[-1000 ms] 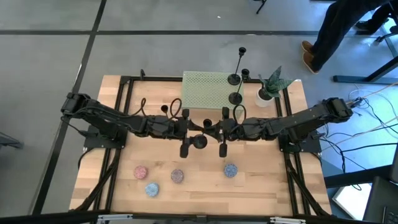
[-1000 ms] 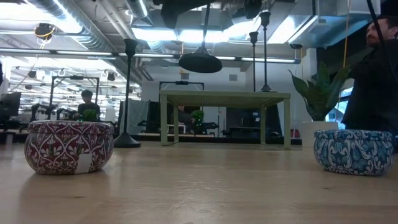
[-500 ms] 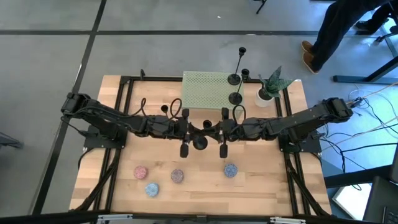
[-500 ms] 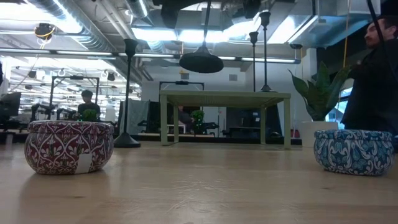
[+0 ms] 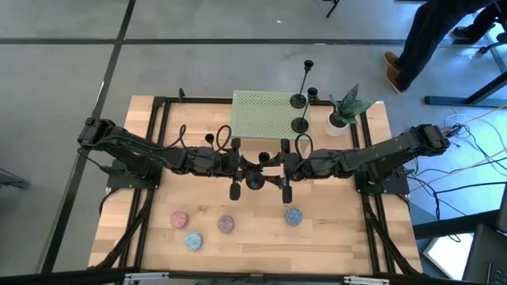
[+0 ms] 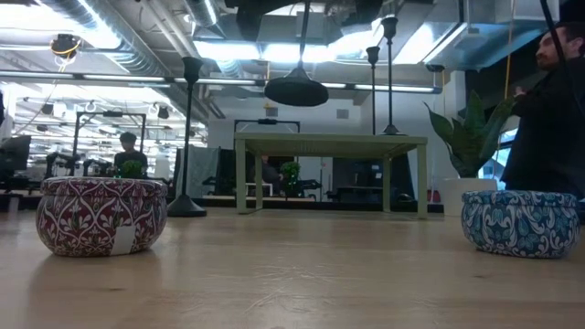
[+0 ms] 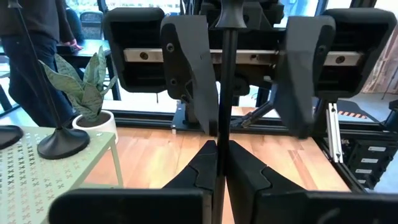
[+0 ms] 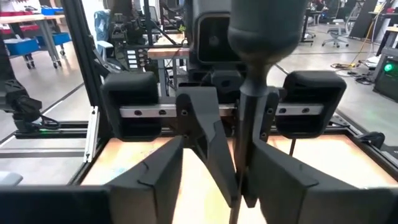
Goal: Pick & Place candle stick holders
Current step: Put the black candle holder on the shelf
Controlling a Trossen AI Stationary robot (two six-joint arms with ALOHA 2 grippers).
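One black candle stick holder hangs in mid-air over the table's middle. Its round base shows in the high view (image 5: 253, 180) and the low view (image 6: 297, 90). My left gripper (image 5: 249, 168) (image 7: 221, 163) is shut on its thin stem. My right gripper (image 5: 271, 168) (image 8: 217, 158) faces it, open, with the stem between its fingers. I cannot tell whether they touch it. Two more holders, one tall (image 5: 299, 100) and one shorter (image 5: 300, 125), stand by their bases on the green stand (image 5: 261, 111). Another holder (image 6: 187, 137) stands on the table at far left. My left gripper pinches the holder's thin stem (image 7: 225, 124) between its two fingers (image 7: 249, 171). The fingers come level from the table's left and lie across the stem. The holder is upright, base down, lifted well clear of the table.
Several small patterned tins sit near the front edge, among them a red one (image 6: 101, 215) and a blue one (image 6: 519, 222). A potted plant (image 5: 344, 111) stands at the far right. A person (image 5: 444, 32) stands beyond the table's far right corner.
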